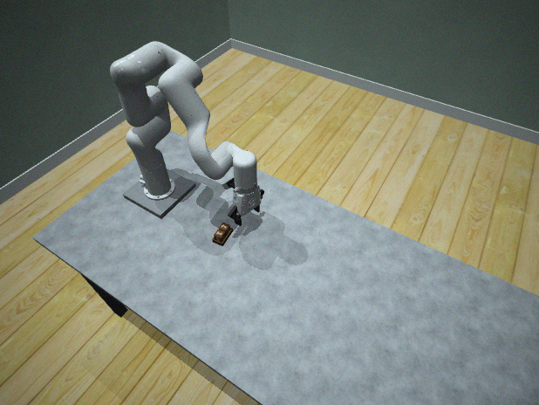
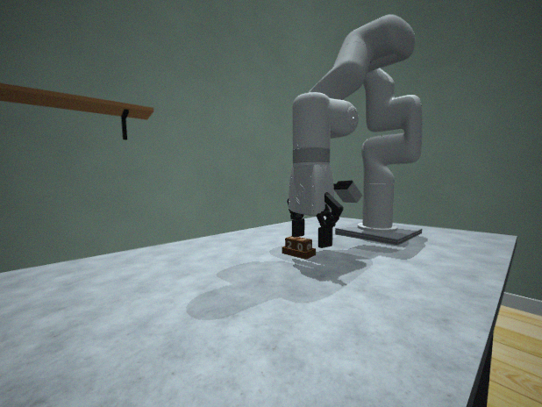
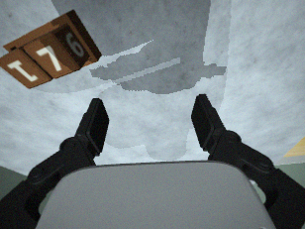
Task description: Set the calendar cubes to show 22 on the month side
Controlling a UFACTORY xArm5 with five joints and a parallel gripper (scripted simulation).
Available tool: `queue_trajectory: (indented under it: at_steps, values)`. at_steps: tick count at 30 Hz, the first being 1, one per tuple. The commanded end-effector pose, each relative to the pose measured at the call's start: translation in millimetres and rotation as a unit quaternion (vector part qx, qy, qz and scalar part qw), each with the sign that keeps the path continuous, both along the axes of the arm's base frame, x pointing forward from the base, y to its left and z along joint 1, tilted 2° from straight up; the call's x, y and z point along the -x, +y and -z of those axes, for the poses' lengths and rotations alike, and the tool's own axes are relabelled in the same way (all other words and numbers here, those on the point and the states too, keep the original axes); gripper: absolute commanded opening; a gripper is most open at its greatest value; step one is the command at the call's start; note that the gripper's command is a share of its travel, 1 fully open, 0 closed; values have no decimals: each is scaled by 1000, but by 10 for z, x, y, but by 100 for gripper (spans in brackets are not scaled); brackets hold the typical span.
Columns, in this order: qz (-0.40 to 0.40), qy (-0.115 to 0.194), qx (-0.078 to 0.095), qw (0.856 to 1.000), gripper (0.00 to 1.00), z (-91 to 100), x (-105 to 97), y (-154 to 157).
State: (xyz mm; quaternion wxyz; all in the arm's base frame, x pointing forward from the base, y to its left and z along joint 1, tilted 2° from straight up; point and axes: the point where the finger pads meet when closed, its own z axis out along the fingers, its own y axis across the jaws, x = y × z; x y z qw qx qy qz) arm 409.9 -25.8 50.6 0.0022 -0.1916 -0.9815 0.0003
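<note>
The brown tray point(image 1: 218, 242) point(image 2: 298, 253) point(image 3: 92, 46) lies flat on the table with two brown cubes side by side in it. In the exterior view the left cube point(image 2: 289, 245) shows a 2 and the right cube point(image 2: 300, 246) a 0; a rounded digit on its end face is unclear. In the wrist view the upper faces show a 1 on one cube point(image 3: 19, 70) and a 7 on the other cube point(image 3: 49, 57), with a 6 on its shaded end face. No month name is readable. My gripper point(image 1: 248, 216) point(image 2: 311, 240) point(image 3: 150, 107) is open and empty, above the table beside the tray.
The arm's base plate point(image 1: 161, 209) point(image 2: 373, 234) stands on the grey table point(image 1: 349, 305) point(image 2: 175, 351) behind the tray. A wooden wall shelf point(image 2: 74, 100) hangs at the left in the exterior view. The arm's shadow falls around the tray.
</note>
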Motion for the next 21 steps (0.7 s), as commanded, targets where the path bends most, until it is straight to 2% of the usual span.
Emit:
queue_trajectory:
  at_steps: [1, 7, 15, 21]
  values:
    - [27, -2, 0, 1000, 100, -2, -40, 97]
    - [37, -2, 0, 999, 100, -1, -43, 107]
    - [157, -2, 0, 988, 100, 6, -67, 180]
    - [157, -3, 0, 988, 100, 14, -90, 267]
